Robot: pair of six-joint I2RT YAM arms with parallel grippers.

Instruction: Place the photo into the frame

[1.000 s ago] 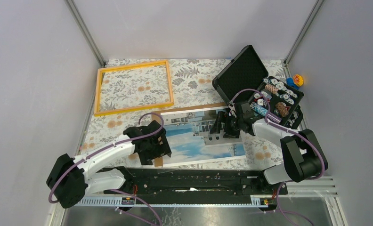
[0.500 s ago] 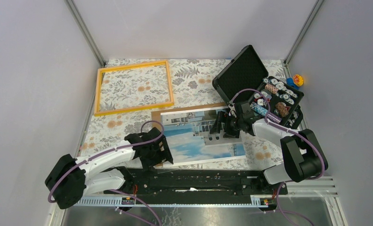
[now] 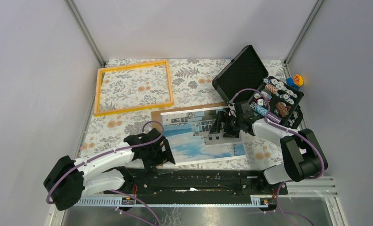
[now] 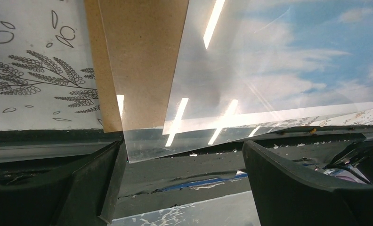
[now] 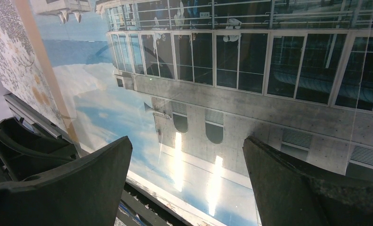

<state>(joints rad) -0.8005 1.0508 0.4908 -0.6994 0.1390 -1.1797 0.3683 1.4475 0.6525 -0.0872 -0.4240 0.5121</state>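
Note:
The photo (image 3: 203, 136) of a white building and blue sky lies flat near the table's front, on a brown backing board (image 3: 189, 109). The orange-yellow frame (image 3: 99, 89) lies empty at the back left. My left gripper (image 3: 166, 155) is open at the photo's near-left corner. Its wrist view shows the photo (image 4: 279, 56), the board (image 4: 137, 61) and a clear sheet's corner (image 4: 147, 141) just beyond the open gripper (image 4: 182, 188). My right gripper (image 3: 220, 127) is open and low over the photo's right half. Its wrist view shows the building print (image 5: 222, 94) between the spread fingers (image 5: 184, 188).
An open black case (image 3: 257, 89) with poker chips stands at the back right, close to the right arm. A small coloured toy (image 3: 296, 80) lies beyond it. A black rail (image 3: 198, 176) runs along the near edge. Grey walls close in both sides.
My left gripper has moved nearer and a little right, down to the photo's near-left corner. The right arm and the photo have not moved.

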